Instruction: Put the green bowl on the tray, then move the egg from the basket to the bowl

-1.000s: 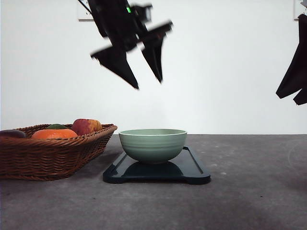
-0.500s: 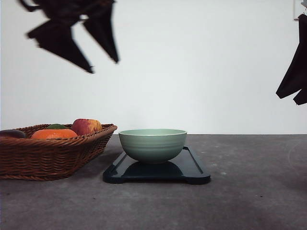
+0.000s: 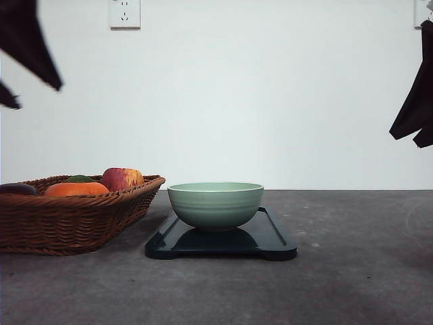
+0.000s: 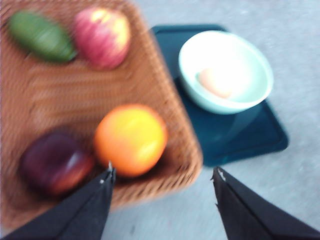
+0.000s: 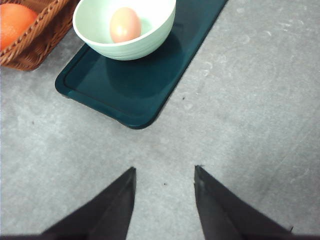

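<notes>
egg (image 5: 125,24) lies in green bowl (image 3: 215,204) on tray (image 3: 274,240).

The pale green bowl (image 3: 215,204) is seated upright on the dark tray (image 3: 270,240), with the tan egg (image 5: 125,24) contained inside. The brown wicker basket (image 3: 67,220) is positioned just beside the tray.

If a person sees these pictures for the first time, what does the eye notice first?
First, the green bowl in the middle of the table, standing on the dark tray, with a tan egg inside it. Next, the wicker basket to its left, holding a bright orange fruit, a red apple and other produce.
</notes>
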`<act>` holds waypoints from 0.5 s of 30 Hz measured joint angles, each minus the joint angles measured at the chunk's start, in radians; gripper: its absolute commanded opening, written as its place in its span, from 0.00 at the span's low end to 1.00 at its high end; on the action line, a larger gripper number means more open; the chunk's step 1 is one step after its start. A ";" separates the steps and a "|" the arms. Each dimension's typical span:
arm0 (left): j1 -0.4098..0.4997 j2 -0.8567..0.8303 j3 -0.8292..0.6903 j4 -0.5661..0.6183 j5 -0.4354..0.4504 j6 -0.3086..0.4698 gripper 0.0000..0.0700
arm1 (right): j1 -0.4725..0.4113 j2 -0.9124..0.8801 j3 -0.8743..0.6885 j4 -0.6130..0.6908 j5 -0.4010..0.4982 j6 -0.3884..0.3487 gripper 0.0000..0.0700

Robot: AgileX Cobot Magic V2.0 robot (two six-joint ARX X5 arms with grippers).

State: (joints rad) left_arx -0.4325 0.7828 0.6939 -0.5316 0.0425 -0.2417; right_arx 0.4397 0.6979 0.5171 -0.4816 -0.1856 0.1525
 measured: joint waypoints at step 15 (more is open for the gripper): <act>0.025 -0.218 -0.117 -0.107 0.000 -0.061 0.51 | 0.000 0.000 0.000 0.002 0.000 -0.018 0.32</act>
State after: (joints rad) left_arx -0.4080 0.5647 0.5766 -0.6385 0.0425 -0.3027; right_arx 0.4397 0.6979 0.5171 -0.4793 -0.1856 0.1341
